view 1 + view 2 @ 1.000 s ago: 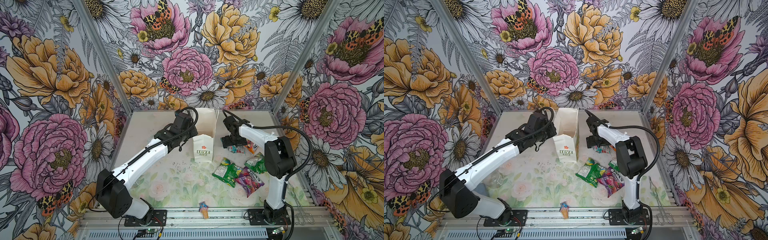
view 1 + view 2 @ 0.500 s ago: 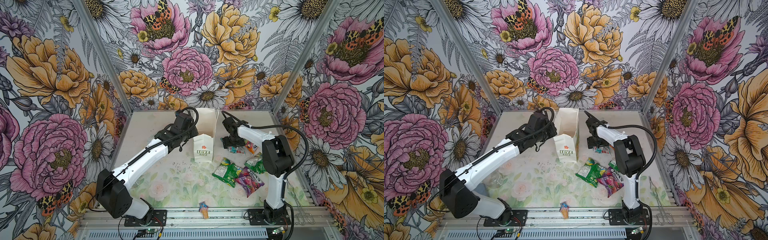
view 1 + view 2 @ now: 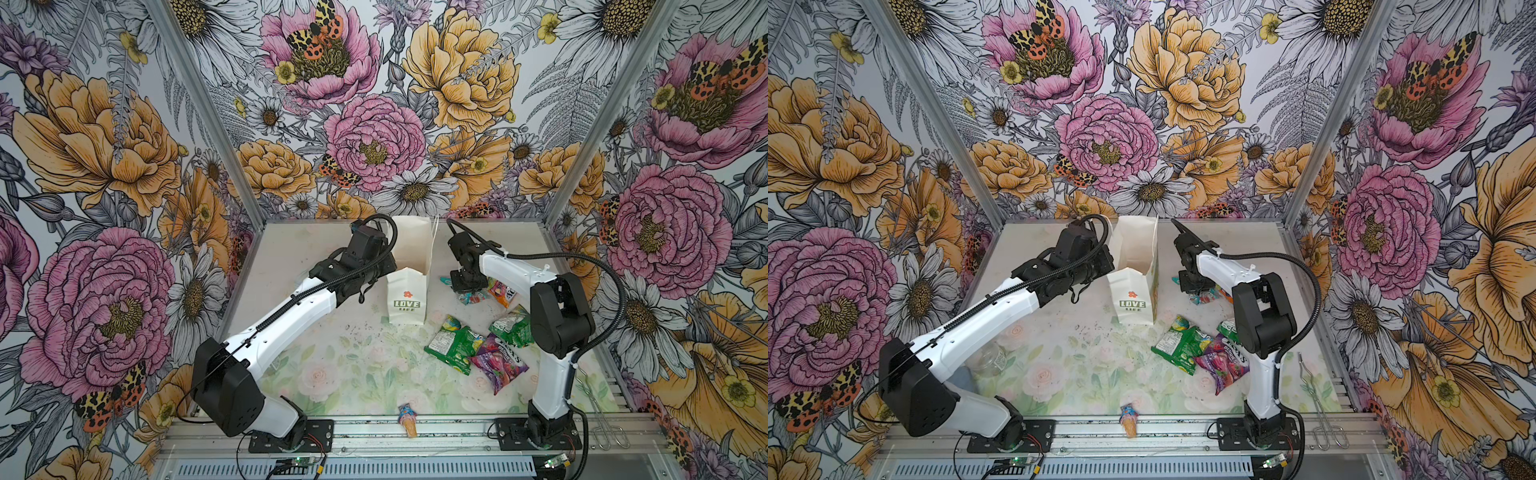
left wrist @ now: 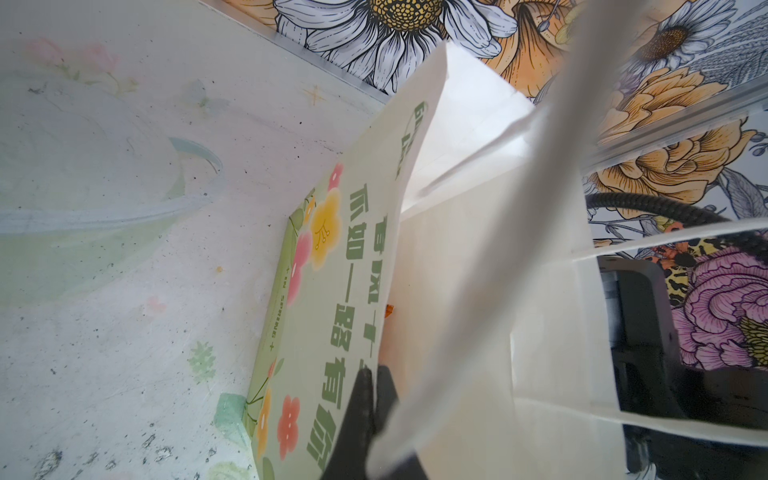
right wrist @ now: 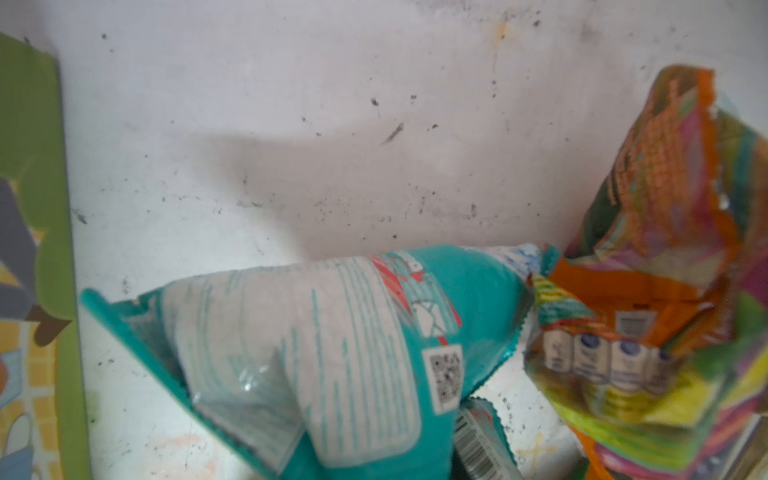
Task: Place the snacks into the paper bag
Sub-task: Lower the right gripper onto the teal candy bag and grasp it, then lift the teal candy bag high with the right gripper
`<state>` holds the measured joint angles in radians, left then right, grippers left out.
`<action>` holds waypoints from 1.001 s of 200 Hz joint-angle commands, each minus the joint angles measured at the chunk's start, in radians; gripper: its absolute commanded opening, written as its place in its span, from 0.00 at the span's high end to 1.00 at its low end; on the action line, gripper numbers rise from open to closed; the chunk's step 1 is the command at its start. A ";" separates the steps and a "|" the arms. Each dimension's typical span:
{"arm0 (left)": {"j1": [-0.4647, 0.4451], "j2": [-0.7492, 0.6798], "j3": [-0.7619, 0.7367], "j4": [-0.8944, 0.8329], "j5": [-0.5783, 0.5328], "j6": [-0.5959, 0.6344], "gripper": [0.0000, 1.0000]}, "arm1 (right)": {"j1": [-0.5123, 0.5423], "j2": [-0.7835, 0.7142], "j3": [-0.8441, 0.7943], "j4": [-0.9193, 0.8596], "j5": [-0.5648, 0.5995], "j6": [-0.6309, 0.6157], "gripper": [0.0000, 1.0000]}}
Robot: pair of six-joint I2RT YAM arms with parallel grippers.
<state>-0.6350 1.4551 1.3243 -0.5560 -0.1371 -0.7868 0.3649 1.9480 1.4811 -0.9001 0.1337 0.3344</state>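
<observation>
The white paper bag (image 3: 407, 299) (image 3: 1133, 301) stands upright at the middle back with its mouth open. My left gripper (image 3: 392, 269) (image 3: 1111, 266) (image 4: 372, 395) is shut on the bag's left rim. Its black fingertips pinch the green-printed wall (image 4: 332, 291). My right gripper (image 3: 467, 286) (image 3: 1196, 289) is down on the teal snack packet (image 5: 353, 332) (image 3: 446, 281), just right of the bag. That packet is bunched up and hides the fingers. An orange packet (image 5: 665, 249) (image 3: 498, 289) touches it. Two green packets (image 3: 453, 343) (image 3: 513, 328) and a purple one (image 3: 498, 365) lie nearer the front.
A small ice-cream-cone trinket (image 3: 408, 419) (image 3: 1128, 419) lies on the front rail. A clear glass jar (image 3: 990, 359) sits under my left arm. Metal tongs (image 3: 602, 415) rest at the front right. Flowered walls close in the back and both sides.
My right gripper's jaws have closed on the teal packet, which has bunched up. The left gripper and the bag have not moved.
</observation>
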 commanded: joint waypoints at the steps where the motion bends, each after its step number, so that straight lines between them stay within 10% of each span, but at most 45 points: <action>1: -0.011 -0.006 -0.011 -0.024 0.017 -0.005 1.00 | -0.006 -0.089 -0.013 0.001 -0.061 0.008 0.87; 136: -0.011 0.001 -0.001 -0.024 0.026 -0.006 1.00 | -0.070 -0.439 0.329 0.010 -0.204 -0.057 1.00; 200: -0.011 -0.005 -0.007 -0.022 0.024 -0.006 1.00 | -0.057 -0.486 0.408 0.420 -0.557 0.081 1.00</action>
<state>-0.6350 1.4551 1.3243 -0.5564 -0.1371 -0.7868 0.2955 1.4769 1.8641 -0.7372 -0.2279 0.3229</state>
